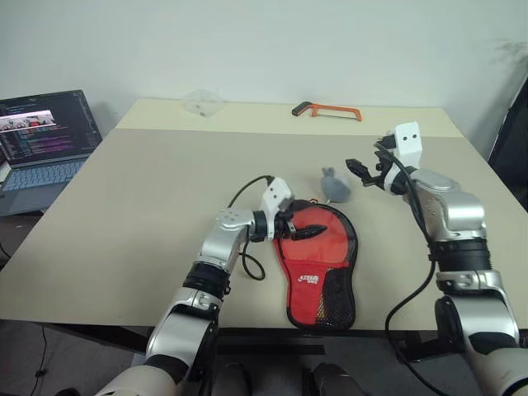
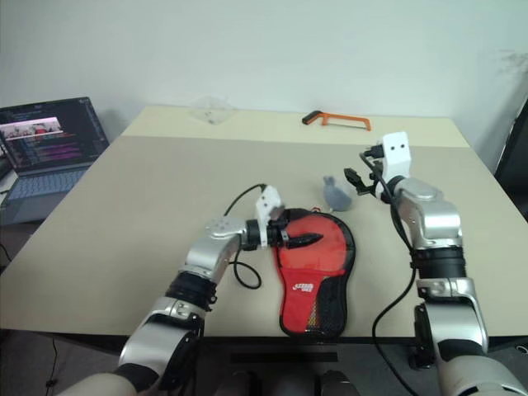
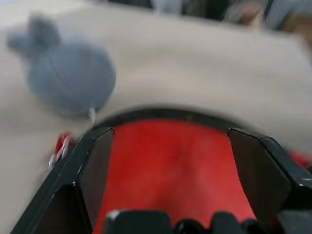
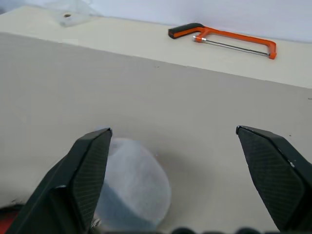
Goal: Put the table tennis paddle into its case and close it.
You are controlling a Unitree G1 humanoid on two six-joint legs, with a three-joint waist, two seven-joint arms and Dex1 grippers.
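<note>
The case (image 1: 320, 268) is laid flat near the front edge of the table (image 1: 124, 247), red side up, its round head toward the far side and its narrow end toward the front edge. A small white logo is printed across the middle, and a black mesh pocket covers the lower right part. A black trim runs round the outline (whether the zip is shut cannot be told). The paddle cannot be made out separately

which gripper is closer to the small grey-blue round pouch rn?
Right. The right gripper hangs open just beside the small grey-blue round pouch, slightly above it. The left gripper, also open, sits farther off, over the red paddle-shaped fabric case.
</note>
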